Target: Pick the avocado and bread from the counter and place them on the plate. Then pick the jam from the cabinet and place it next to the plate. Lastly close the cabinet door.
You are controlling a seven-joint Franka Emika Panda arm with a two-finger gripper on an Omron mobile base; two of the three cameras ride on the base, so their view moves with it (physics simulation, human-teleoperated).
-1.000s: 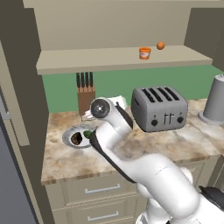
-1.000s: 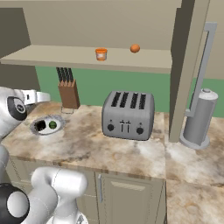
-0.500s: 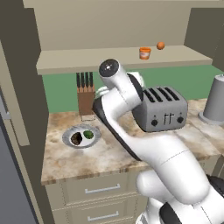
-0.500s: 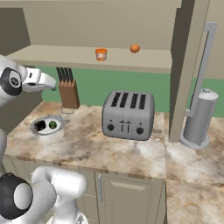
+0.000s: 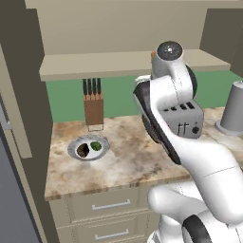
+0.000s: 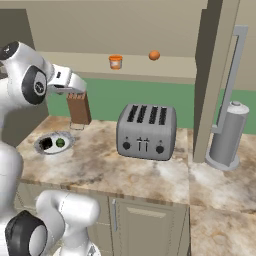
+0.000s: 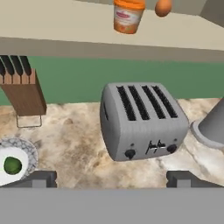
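The grey-white plate (image 5: 76, 144) lies on the left of the counter (image 5: 124, 162) with the dark-brown bread (image 5: 83, 151) and the green avocado (image 5: 96, 146) on it; both also show on the plate (image 6: 40, 148) from the right. The orange jam (image 6: 115, 61) stands on the cabinet shelf (image 6: 165, 71). My gripper (image 6: 76, 88) hangs open and empty above the knife block, left of and below the jam. In the hand view the jam (image 7: 127, 16) stands at the top, beyond the wide-apart fingertips (image 7: 41, 178), with the avocado (image 7: 12, 165) at lower left.
A small orange ball (image 6: 154, 55) lies right of the jam. A grey toaster (image 6: 146, 131) stands mid-counter, a knife block (image 6: 79, 107) behind the plate, and a grey cylinder (image 6: 227, 137) at the right. The open cabinet door (image 6: 215, 75) juts out right of the toaster.
The arm has risen from just over the plate up to shelf height. The hand has turned toward the toaster and shelf. The jaws have stayed open and empty.
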